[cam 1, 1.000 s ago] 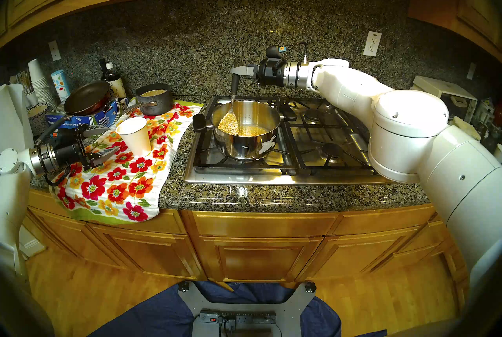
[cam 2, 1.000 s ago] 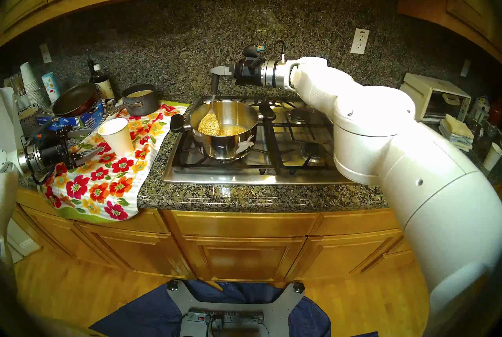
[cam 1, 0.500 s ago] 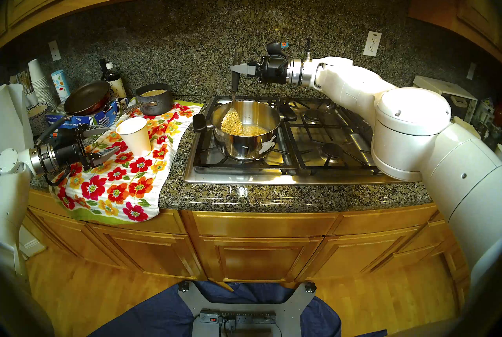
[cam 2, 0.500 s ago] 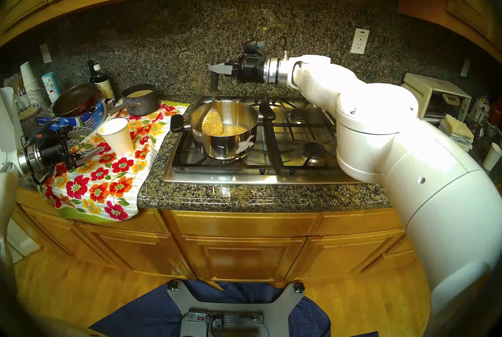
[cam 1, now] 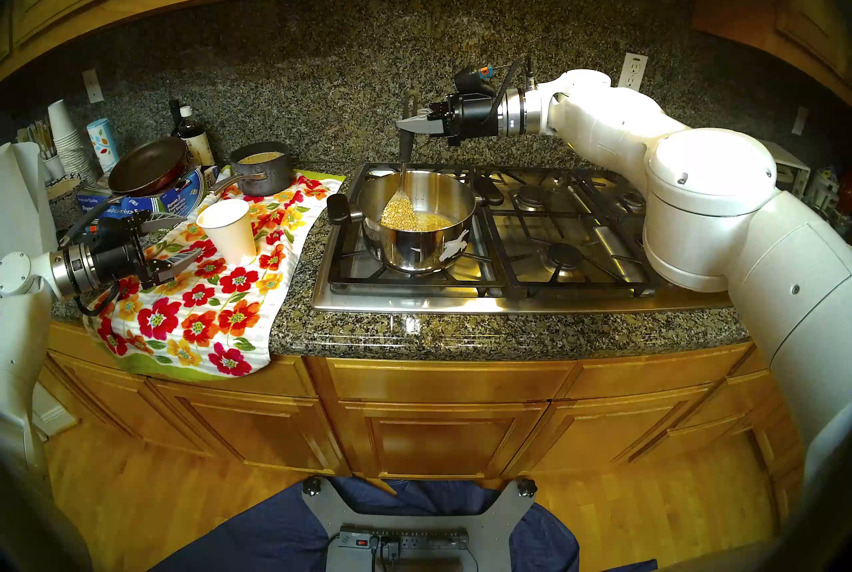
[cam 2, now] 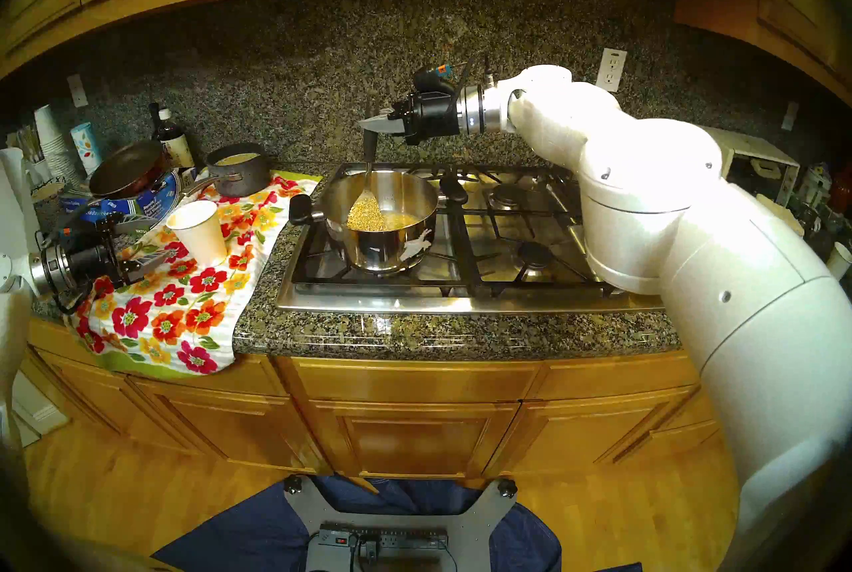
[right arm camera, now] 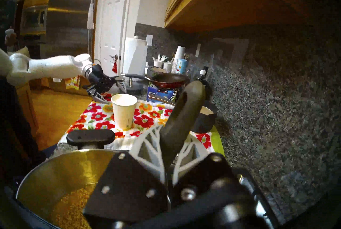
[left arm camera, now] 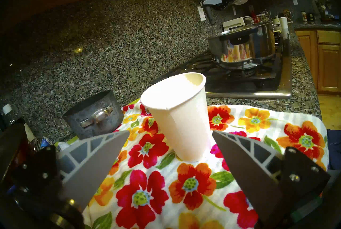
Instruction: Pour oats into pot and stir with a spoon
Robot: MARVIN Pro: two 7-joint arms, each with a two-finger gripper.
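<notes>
Stirring is under way: the right claw [cam 1: 405,124] is clamped on the spoon [cam 1: 400,193] high on its black handle, so sweep slowly and keep the bowl low in the oats [cam 1: 417,219]. The pot [cam 1: 417,223] stands on the stove's front-left burner, below that claw. The left claw [cam 1: 168,241] hangs apart, empty, beside the paper cup [cam 1: 229,229].

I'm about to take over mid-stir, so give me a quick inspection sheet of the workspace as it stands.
Surface: granite counter, gas stove, flowered towel.
Job's things: pot on front burner, oats inside; spoon upright, bowl heaped with oats.
Clutter: paper cup on the towel, dark saucepan, frying pan, bottles.
Grippers: right gripper shut on spoon; left gripper open beside the cup, holding nothing.
Cables: black cable hanging under the left wrist.
Surroundings: wood cabinets, wall outlet.
</notes>
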